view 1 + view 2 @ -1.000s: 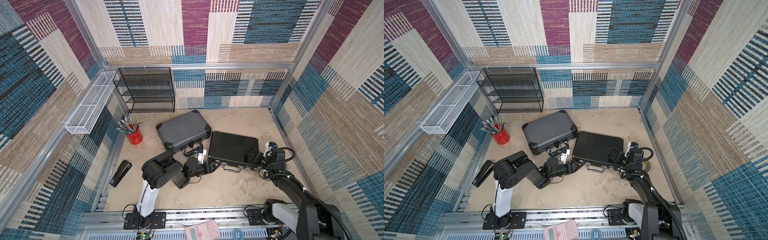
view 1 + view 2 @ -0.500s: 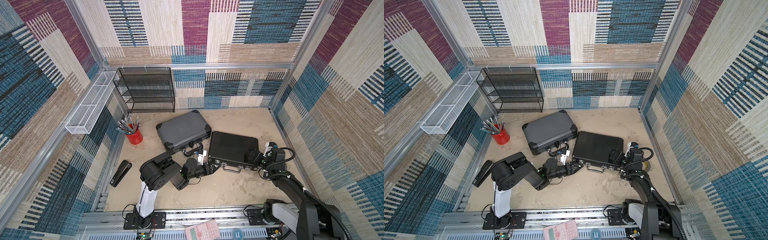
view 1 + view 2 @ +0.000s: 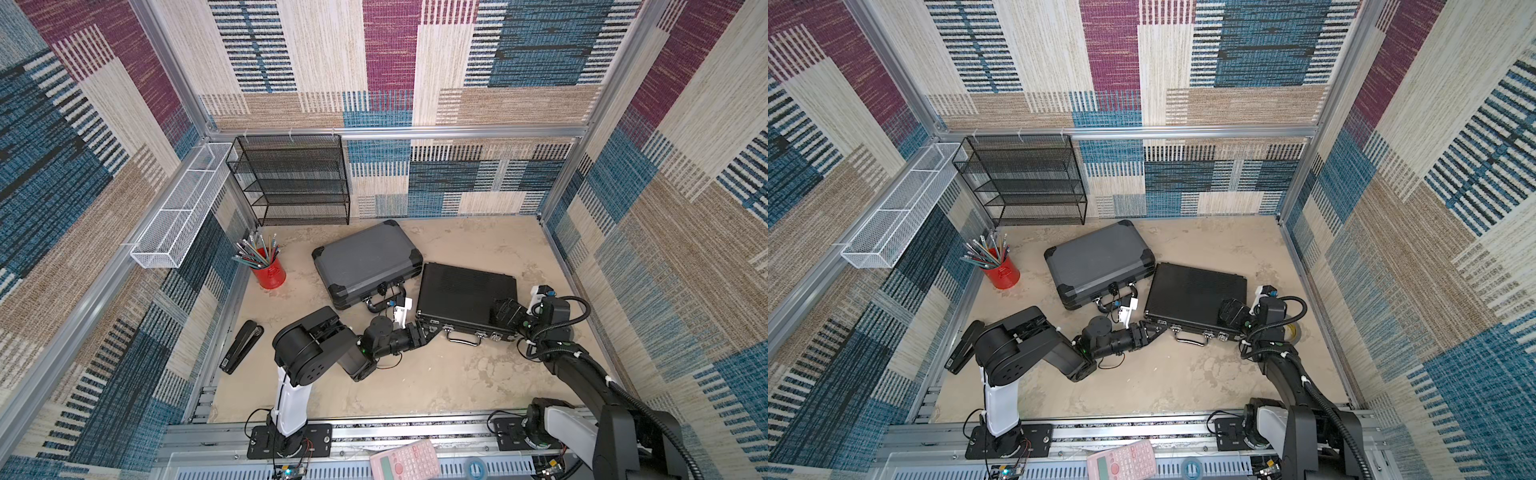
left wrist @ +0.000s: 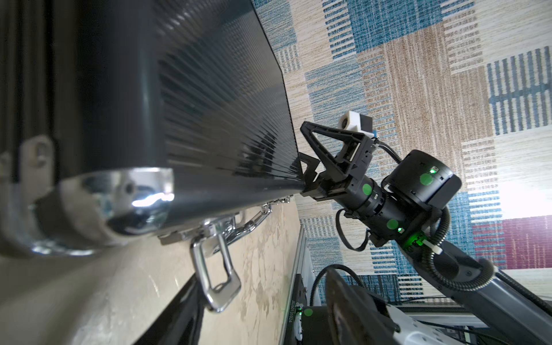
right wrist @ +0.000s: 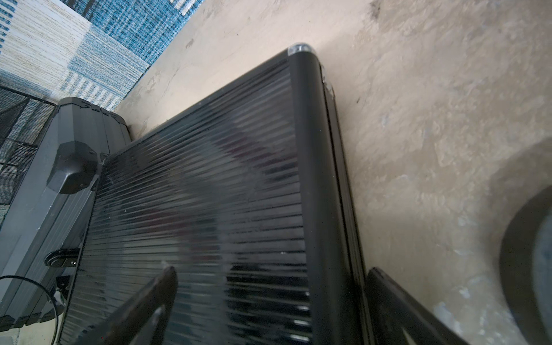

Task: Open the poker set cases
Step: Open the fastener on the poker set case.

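Grey poker case [image 3: 365, 259] corner abuts black poker case [image 3: 461, 295] — lids down, ribbed; bare floor [image 3: 457, 374] in front. Right gripper [image 3: 503, 312] jaws wide astride its corner; left gripper [image 3: 430, 330] — I cannot tell.

Bright, even light; the black case [image 4: 209, 104] blurs up close.

Black case [image 3: 461, 291]: finely ribbed lid, glossy, carries blurred reflections. Its rounded corner cap [image 4: 113, 203] and latch [image 4: 215, 268]: polished chrome-like metal, bright glints.
Grey case [image 3: 361, 259], at 10 o'clock from it: ribbed, matt. Its angular corner cap [image 5: 73, 167]: matt black, plastic-looking.
Worktop [image 3: 436, 374]: beige, mottled, dull, stone-like.
Walls [image 3: 665, 208]: coarse woven cloth.
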